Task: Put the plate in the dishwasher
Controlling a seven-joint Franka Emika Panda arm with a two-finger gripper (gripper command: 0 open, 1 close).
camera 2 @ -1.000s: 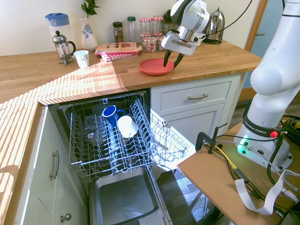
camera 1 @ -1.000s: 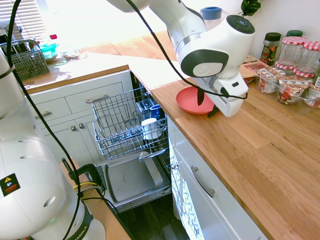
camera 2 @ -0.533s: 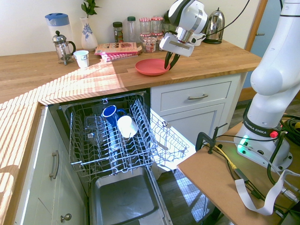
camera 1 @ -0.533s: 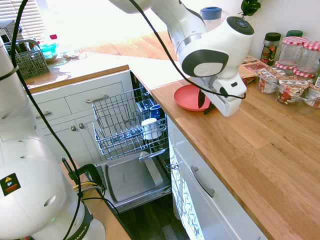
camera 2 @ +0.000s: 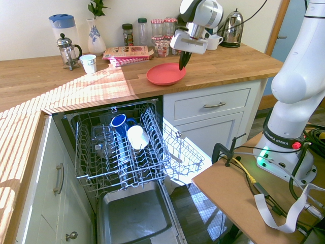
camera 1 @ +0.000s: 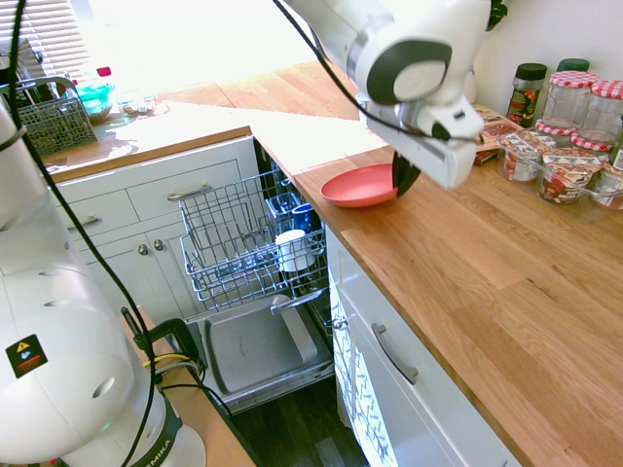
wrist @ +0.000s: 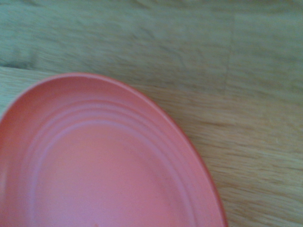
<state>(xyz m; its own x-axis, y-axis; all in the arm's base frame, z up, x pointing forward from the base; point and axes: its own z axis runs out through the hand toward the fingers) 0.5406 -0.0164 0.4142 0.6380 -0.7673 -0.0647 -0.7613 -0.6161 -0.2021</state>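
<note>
The gripper's fingers (camera 2: 184, 61) are clamped on the rim of the coral plate (camera 2: 166, 74), which tilts up slightly from the wooden counter (camera 2: 223, 66). Beyond the fingers stand lidded jars (camera 2: 169, 28); below them, farther off, the dishwasher's pulled-out rack (camera 2: 109, 168) holds a white mug (camera 2: 137, 137).

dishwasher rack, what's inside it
The rack holds a blue mug and a white cup beside it, plus some clear glassware. The white cup's inside and whatever lies beneath it can't be seen.
</note>
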